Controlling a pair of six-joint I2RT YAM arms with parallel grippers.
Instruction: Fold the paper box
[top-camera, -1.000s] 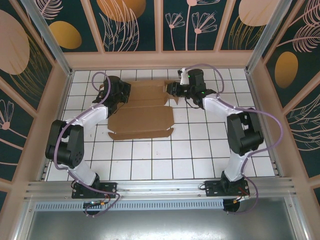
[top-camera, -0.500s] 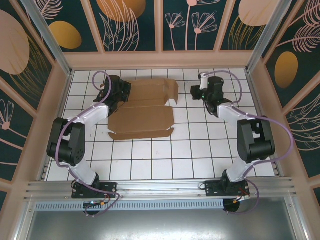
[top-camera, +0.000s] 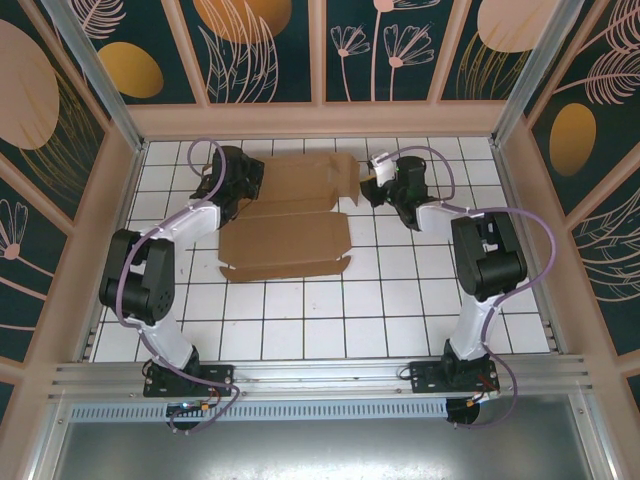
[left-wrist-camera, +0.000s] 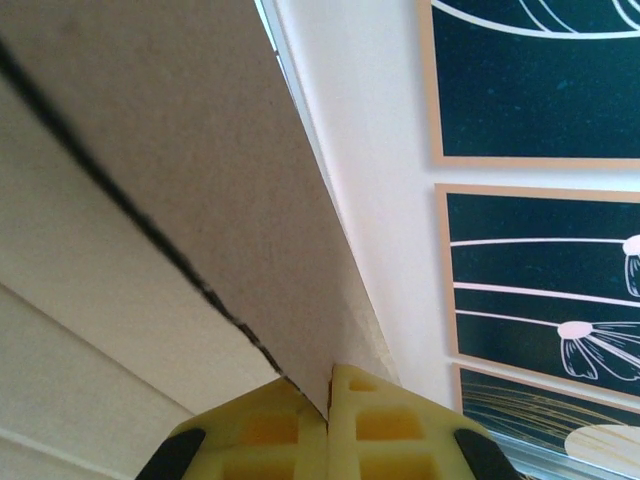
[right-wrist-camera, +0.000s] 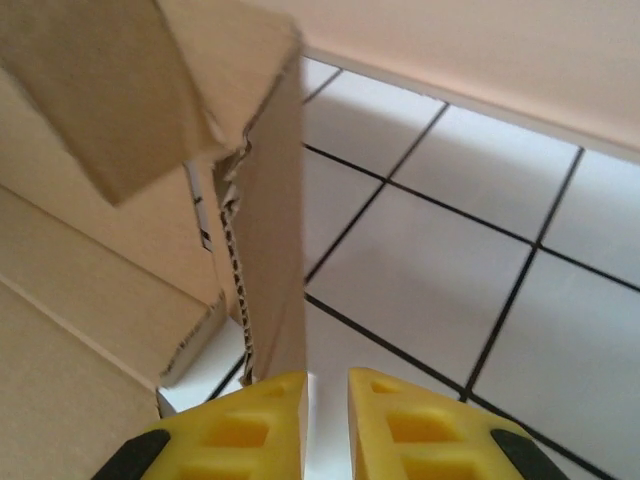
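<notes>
The paper box (top-camera: 285, 235) is a brown cardboard sheet lying partly folded at the back middle of the tiled table. Its rear panel is lifted and a side flap (top-camera: 346, 178) stands up on the right. My left gripper (top-camera: 238, 182) is at the rear panel's left end. In the left wrist view the yellow fingers (left-wrist-camera: 328, 378) pinch the cardboard edge (left-wrist-camera: 180, 150). My right gripper (top-camera: 370, 188) sits just right of the standing flap. In the right wrist view its fingers (right-wrist-camera: 327, 382) are slightly apart over bare tile, with the flap (right-wrist-camera: 272, 200) against the outer side of the left finger.
The white tiled table (top-camera: 400, 300) is ringed by a beige rim and patterned walls. The back wall (top-camera: 320, 120) is close behind the box and both grippers. Open tiles lie in front of the box and to the right.
My right gripper drew away to the right of the box, then came back left to the side flap. The rear panel and flap stand about as before. The left gripper kept its hold.
</notes>
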